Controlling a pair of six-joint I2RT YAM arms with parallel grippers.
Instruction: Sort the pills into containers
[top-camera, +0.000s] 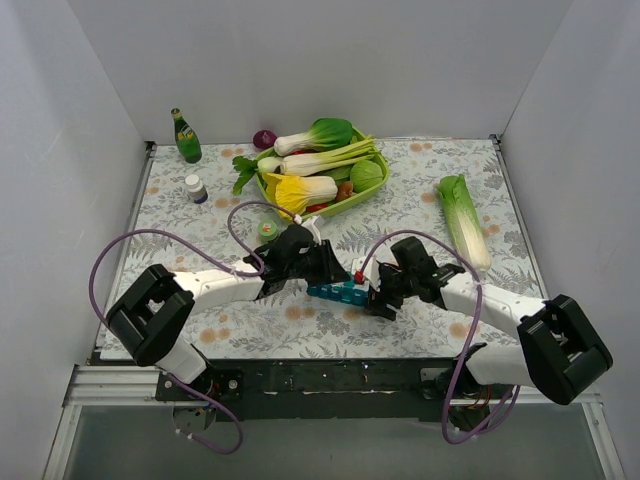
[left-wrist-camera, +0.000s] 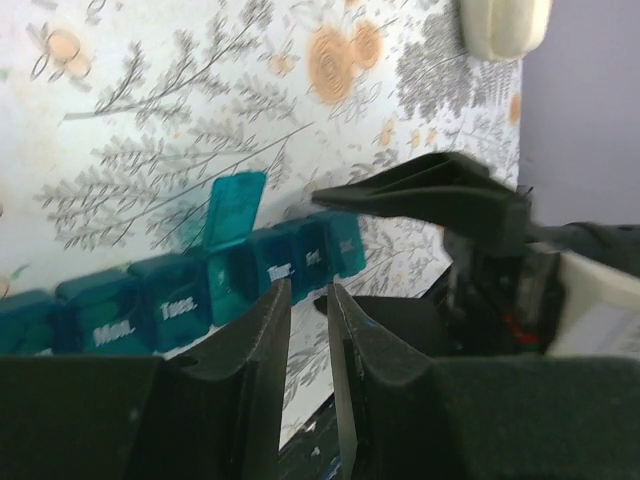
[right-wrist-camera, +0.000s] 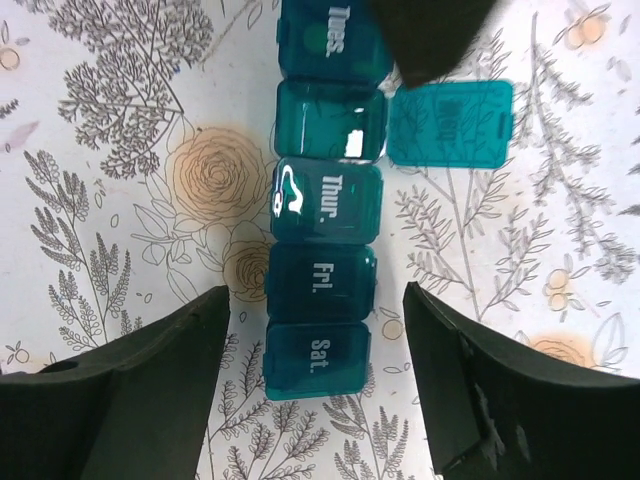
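The teal pill organiser (top-camera: 335, 292) lies on the floral cloth between my two grippers. Its lids read Mon., Tues., Thur., Fri., Sat. One middle lid (right-wrist-camera: 450, 123) is flipped open beside its compartment (right-wrist-camera: 330, 120), and in the left wrist view that same lid (left-wrist-camera: 232, 208) stands up. My left gripper (top-camera: 325, 270) hovers at the organiser (left-wrist-camera: 180, 300); its gripper (left-wrist-camera: 308, 290) shows a narrow gap with only cloth in it. My right gripper (right-wrist-camera: 316, 290) is wide open, straddling the Sat. end of the organiser (right-wrist-camera: 322, 270) without touching it. I see no loose pill.
A lime-green basket (top-camera: 372, 188) of vegetables sits behind the arms. A napa cabbage (top-camera: 463, 220) lies at right. A green bottle (top-camera: 186, 137), a small white bottle (top-camera: 196, 188) and a green-capped bottle (top-camera: 267, 229) stand at left. White walls enclose three sides.
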